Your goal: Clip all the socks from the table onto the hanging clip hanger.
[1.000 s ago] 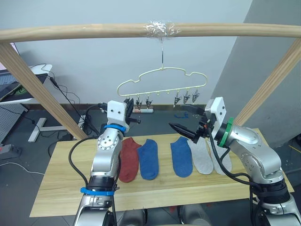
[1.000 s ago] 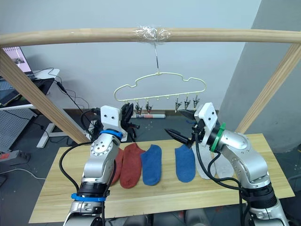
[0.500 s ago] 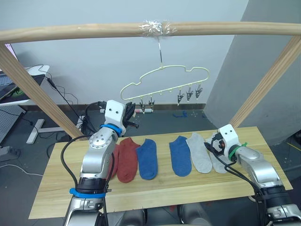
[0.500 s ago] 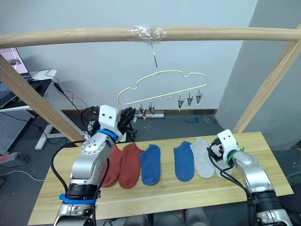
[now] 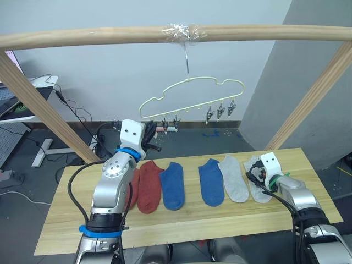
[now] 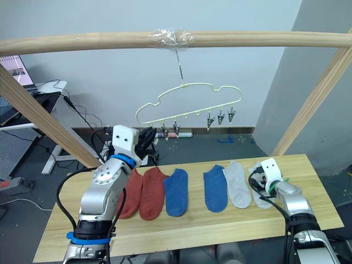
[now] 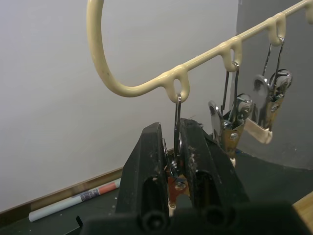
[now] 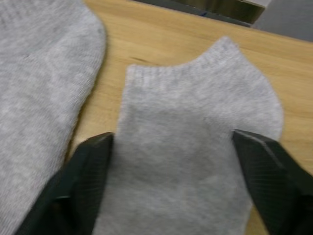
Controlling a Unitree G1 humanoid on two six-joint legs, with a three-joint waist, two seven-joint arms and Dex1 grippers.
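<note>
The pale yellow-green clip hanger (image 5: pixel 190 91) hangs by its hook from the wooden beam. My left gripper (image 5: pixel 150 133) is raised to the hanger's left end. In the left wrist view it (image 7: pixel 171 129) is shut on a metal clip (image 7: pixel 176 164) there. Several socks lie in a row on the table (image 5: pixel 181 225): two rust-red (image 5: pixel 147 187), two blue (image 5: pixel 173 185) and two light grey (image 5: pixel 233 178). My right gripper (image 5: pixel 254 176) is low over the rightmost grey sock (image 8: pixel 195 161). It stands open, one finger (image 8: pixel 90 166) at each side of the sock.
The round wooden beam (image 5: pixel 110 37) crosses overhead, with slanted posts (image 5: pixel 47 113) at both sides of the table. More clips (image 5: pixel 220 111) dangle free along the hanger. A desk (image 5: pixel 25 99) and cables lie on the floor behind the table.
My right arm has come down from beside the hanger to the table, onto the rightmost grey sock. The left gripper has stayed at the hanger's left clip.
</note>
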